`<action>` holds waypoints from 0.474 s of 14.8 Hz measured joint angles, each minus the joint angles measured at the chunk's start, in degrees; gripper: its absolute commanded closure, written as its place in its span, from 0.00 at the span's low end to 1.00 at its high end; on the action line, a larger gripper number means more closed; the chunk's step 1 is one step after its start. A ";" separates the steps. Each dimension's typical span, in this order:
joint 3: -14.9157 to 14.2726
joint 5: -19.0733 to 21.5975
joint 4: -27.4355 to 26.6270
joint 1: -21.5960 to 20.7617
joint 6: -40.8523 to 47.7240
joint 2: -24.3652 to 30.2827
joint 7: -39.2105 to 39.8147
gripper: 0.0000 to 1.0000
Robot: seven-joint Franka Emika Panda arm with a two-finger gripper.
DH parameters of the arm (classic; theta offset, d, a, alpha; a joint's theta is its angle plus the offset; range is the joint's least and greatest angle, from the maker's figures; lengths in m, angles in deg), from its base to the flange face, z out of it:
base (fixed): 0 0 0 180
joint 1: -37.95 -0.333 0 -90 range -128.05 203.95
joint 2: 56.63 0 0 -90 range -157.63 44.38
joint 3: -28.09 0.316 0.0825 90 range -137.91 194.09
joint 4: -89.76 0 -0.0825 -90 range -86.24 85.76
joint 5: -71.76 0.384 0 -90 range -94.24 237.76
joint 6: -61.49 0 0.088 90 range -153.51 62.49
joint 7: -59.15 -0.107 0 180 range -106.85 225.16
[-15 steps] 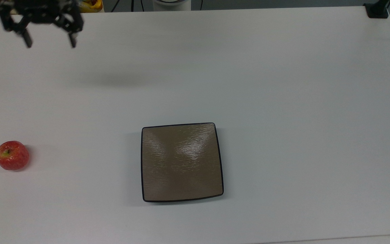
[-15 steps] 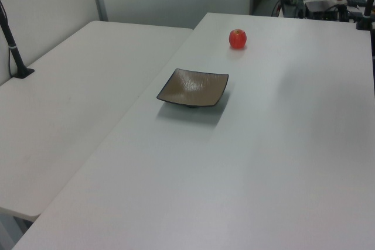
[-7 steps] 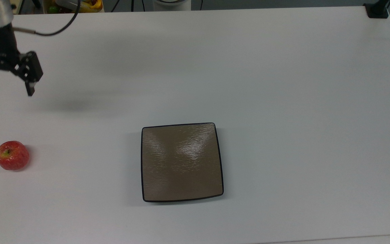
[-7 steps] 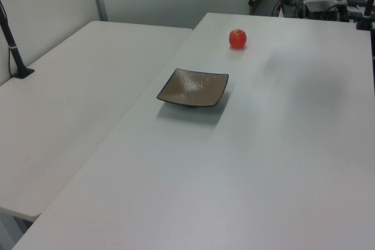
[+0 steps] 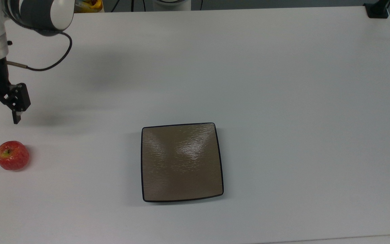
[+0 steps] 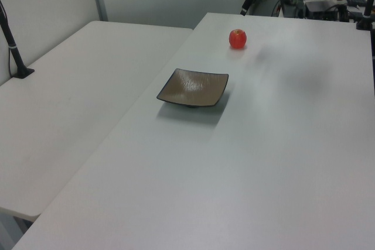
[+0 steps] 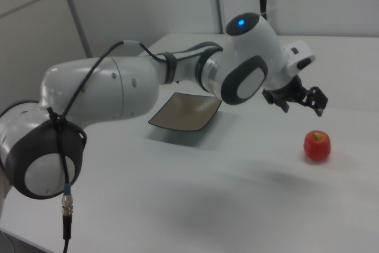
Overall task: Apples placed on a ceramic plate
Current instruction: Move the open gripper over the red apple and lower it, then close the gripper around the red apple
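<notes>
My gripper (image 7: 302,105) hangs with fingers spread and empty above the white table (image 5: 283,84), the red apple (image 5: 12,155) resting below it toward the top view's bottom edge, well apart from the ceramic plate (image 5: 181,162).

**Panda arm reaching out, fingers spread**

The white arm (image 7: 118,96) is stretching across the right view from the right view's left, its wrist bending downward. The black gripper (image 7: 302,103) is hanging in the air, fingers (image 5: 16,117) parted and holding nothing, pointing down at the top view's left edge.
</notes>
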 measured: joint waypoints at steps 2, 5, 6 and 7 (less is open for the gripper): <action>0.04 0.01 0.02 0.39 -3.77 -2.16 0.00 0.00; 0.09 0.02 0.06 0.62 -8.19 -5.08 -0.04 0.00; 0.12 0.05 0.07 0.64 -10.12 -6.44 -0.18 0.00; 0.14 0.08 0.10 0.64 -11.15 -7.23 -0.41 0.00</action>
